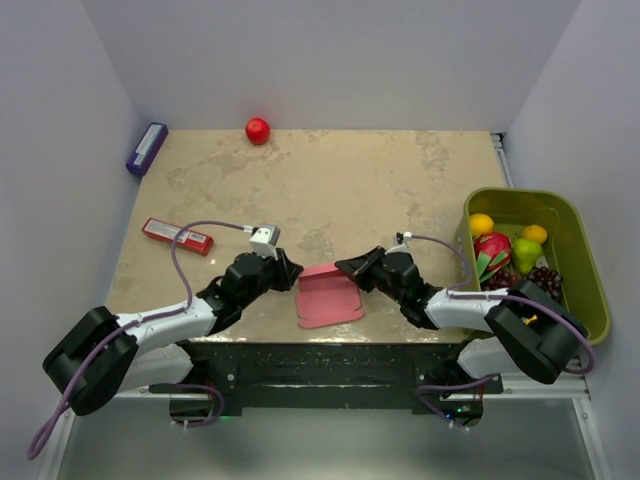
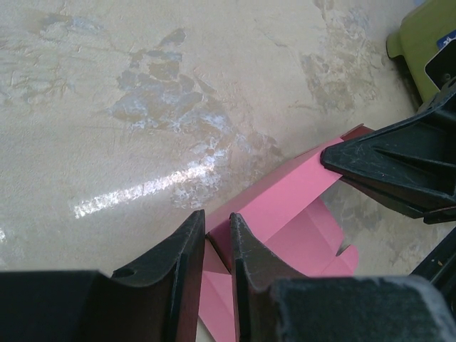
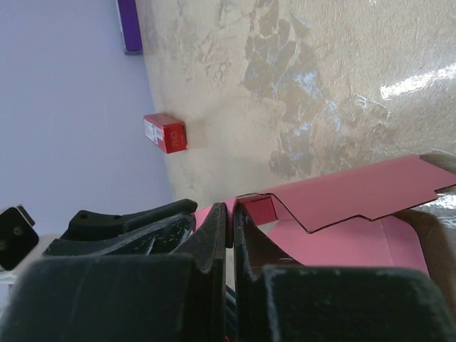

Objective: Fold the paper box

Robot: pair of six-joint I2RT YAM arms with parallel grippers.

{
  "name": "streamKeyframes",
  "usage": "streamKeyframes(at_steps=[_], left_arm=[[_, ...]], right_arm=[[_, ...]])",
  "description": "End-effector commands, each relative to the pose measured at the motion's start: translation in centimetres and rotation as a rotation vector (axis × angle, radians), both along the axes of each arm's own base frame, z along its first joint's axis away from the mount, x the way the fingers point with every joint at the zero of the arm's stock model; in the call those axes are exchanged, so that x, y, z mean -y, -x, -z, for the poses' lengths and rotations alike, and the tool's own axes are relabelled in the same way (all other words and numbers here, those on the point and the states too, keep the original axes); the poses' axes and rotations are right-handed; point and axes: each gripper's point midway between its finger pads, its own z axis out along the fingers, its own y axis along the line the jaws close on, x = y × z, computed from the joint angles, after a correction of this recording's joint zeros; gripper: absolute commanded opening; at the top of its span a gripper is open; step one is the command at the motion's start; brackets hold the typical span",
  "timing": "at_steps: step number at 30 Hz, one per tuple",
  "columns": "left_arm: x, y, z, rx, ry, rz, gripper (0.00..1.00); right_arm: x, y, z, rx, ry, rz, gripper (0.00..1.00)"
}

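The paper box [image 1: 328, 297] lies partly folded between our two claws, with its flat panel on the table [image 1: 350, 190] beneath them and one long flap raised on edge. Our left gripper [image 2: 216, 221] has its fingers nearly together, and a corner of pink card rises in the narrow gap. We read that as a pinch on the flap's near end. Our right gripper [image 3: 230, 214] is pressed together on the flap's opposite end, the card's edge caught right at its tips. So both claws hold one thin strip, facing each other across it.

That, in our judgement, is where trouble could start. If the claws draw apart, the card could tear at a die-cut notch. If they crowd together, the flap may buckle somewhere other than its crease. Each grip sits only at the fingertips, so a small twist could let the card slip free and spring flat. The red packet [image 1: 177, 236] is no hindrance — it lies well off behind the left claw.
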Motion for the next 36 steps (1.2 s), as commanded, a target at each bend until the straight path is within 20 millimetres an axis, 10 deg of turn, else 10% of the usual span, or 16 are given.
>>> streamKeyframes(at_steps=[1,8,11,20,36], left_arm=[[-1.2,1.1,3.3,-0.088,-0.116,-0.005,0.24],[-1.7,0.5,3.7,-0.116,-0.159,-0.047,0.24],[-1.8,0.5,3.9,-0.125,-0.162,-0.057,0.24],[-1.6,0.8,4.7,-0.142,-0.153,-0.048,0.24],[-2.3,1.7,4.1,-0.057,-0.11,-0.016,0.22]], right_arm=[[0.6,0.2,1.4,-0.008,0.057,0.007,0.01],[2.8,1.1,1.0,0.081,0.256,-0.046,0.55],[3.9,2.1,0.8,0.118,0.347,-0.093,0.64],[4.6,5.8,4.5,0.101,0.526,-0.218,0.61],[4.1,3.3,7.4,0.065,0.576,-0.149,0.59]])
